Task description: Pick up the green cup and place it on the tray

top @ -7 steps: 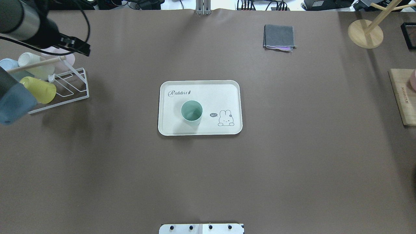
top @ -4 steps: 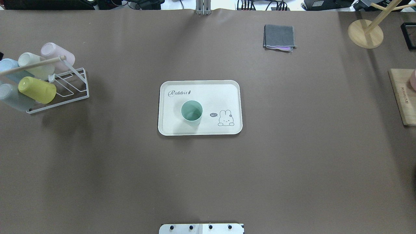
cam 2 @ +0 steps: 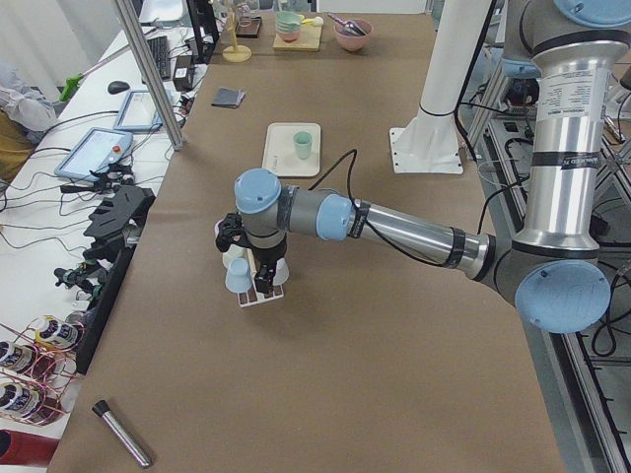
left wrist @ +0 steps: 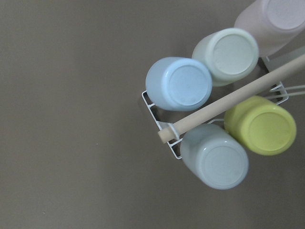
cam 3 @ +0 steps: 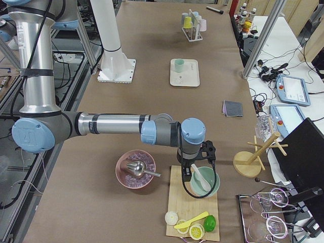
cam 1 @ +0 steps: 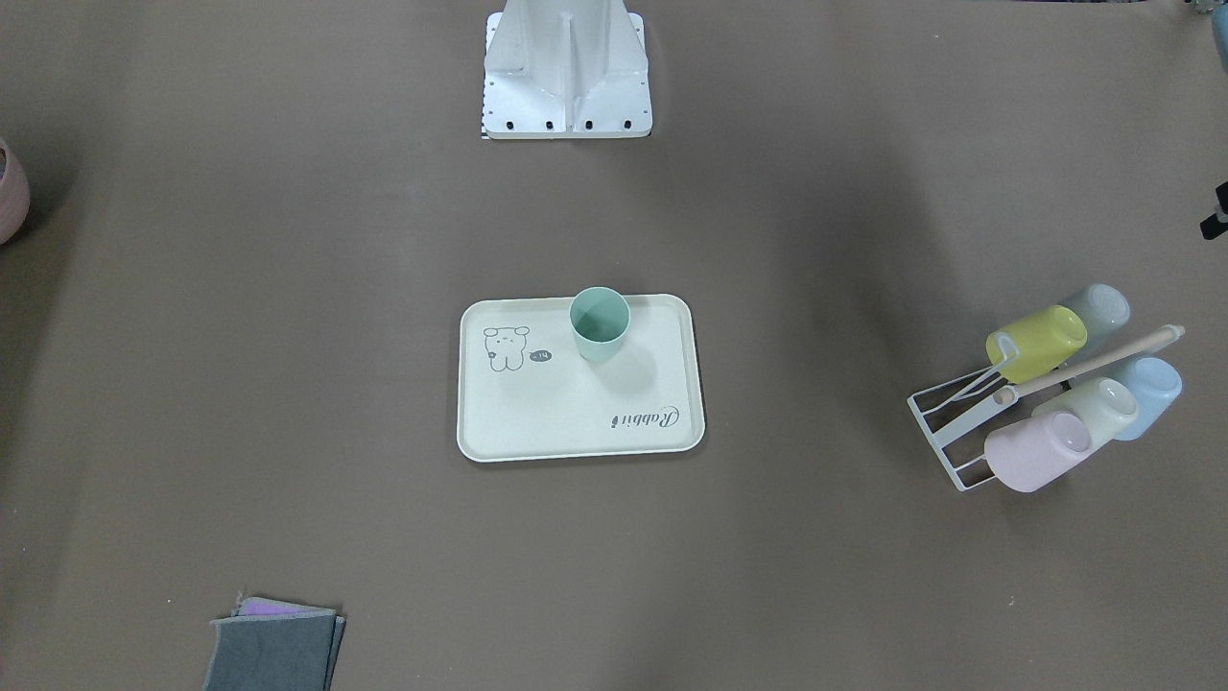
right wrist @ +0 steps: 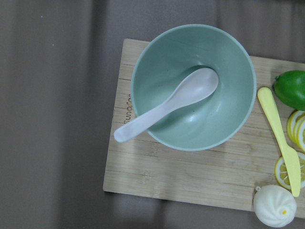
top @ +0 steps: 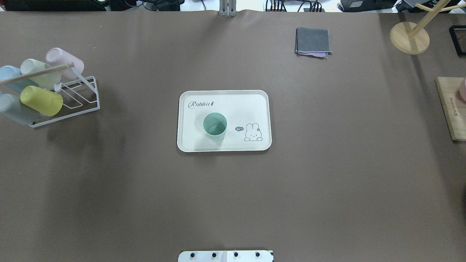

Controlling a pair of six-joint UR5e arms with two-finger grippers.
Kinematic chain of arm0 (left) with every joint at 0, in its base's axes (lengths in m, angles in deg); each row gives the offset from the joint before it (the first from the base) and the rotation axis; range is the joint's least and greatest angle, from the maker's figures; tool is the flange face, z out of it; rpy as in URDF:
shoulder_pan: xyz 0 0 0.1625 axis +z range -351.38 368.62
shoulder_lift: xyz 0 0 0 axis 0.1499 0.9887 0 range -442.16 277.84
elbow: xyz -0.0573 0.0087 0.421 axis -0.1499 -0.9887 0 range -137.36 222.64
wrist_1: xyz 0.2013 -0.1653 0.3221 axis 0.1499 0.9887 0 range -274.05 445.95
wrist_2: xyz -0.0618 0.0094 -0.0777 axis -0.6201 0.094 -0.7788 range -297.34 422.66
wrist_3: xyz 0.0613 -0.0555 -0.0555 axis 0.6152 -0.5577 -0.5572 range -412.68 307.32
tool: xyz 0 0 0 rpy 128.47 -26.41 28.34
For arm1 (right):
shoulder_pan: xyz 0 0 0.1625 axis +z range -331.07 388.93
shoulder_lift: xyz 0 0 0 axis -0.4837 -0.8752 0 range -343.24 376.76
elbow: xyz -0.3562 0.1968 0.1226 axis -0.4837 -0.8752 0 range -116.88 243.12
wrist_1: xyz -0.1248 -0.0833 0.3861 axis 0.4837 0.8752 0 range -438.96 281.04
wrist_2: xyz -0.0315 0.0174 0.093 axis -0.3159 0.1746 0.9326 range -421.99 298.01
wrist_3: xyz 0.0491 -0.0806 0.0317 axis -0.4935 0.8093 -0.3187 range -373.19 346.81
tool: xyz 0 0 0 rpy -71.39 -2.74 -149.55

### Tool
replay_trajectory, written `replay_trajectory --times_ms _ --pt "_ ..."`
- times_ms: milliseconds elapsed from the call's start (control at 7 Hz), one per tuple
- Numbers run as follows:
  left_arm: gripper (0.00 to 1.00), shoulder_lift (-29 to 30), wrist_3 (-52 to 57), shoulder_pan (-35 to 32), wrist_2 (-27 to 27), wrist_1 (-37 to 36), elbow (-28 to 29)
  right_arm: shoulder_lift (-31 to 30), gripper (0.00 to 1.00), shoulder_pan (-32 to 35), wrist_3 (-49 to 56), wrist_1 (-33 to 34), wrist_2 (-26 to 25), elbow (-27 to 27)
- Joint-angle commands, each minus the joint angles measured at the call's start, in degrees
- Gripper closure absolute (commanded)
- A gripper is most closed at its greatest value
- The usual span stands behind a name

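Observation:
The green cup (top: 214, 125) stands upright on the cream tray (top: 236, 105) at the table's middle, left of the rabbit drawing. Both also show in the front-facing view, the cup (cam 1: 600, 323) on the tray (cam 1: 556, 413). No gripper is near them. My left gripper (cam 2: 258, 281) shows only in the exterior left view, hanging over the cup rack; it is open. My right gripper (cam 3: 196, 169) shows only in the exterior right view, over a green bowl; I cannot tell whether it is open or shut. Neither wrist view shows fingers.
A white wire rack (top: 72, 98) at the left edge holds several pastel cups, among them a yellow-green cup (top: 41, 100). A folded grey cloth (top: 313, 40) lies near the top edge, right of centre. A wooden stand (top: 409, 37) and a cutting board (top: 451, 109) are at the right edge.
My left arm has pulled back out of the overhead view on the left, uncovering the rack. The green cup and the tray have not moved.

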Motion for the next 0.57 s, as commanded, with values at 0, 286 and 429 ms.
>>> replay_trajectory --times_ms 0,286,429 --pt "0.03 -2.51 2.27 -2.46 -0.57 -0.06 -2.13 -0.08 0.0 0.0 0.1 0.0 -0.04 0.04" --pt "0.02 -2.19 1.93 -2.28 -1.46 0.02 -2.07 -0.08 0.0 0.0 0.01 0.0 -0.04 -0.05" --pt "0.02 -3.23 1.67 -2.46 -1.27 -0.15 -1.37 -0.08 0.0 0.0 0.01 0.0 -0.13 -0.05"
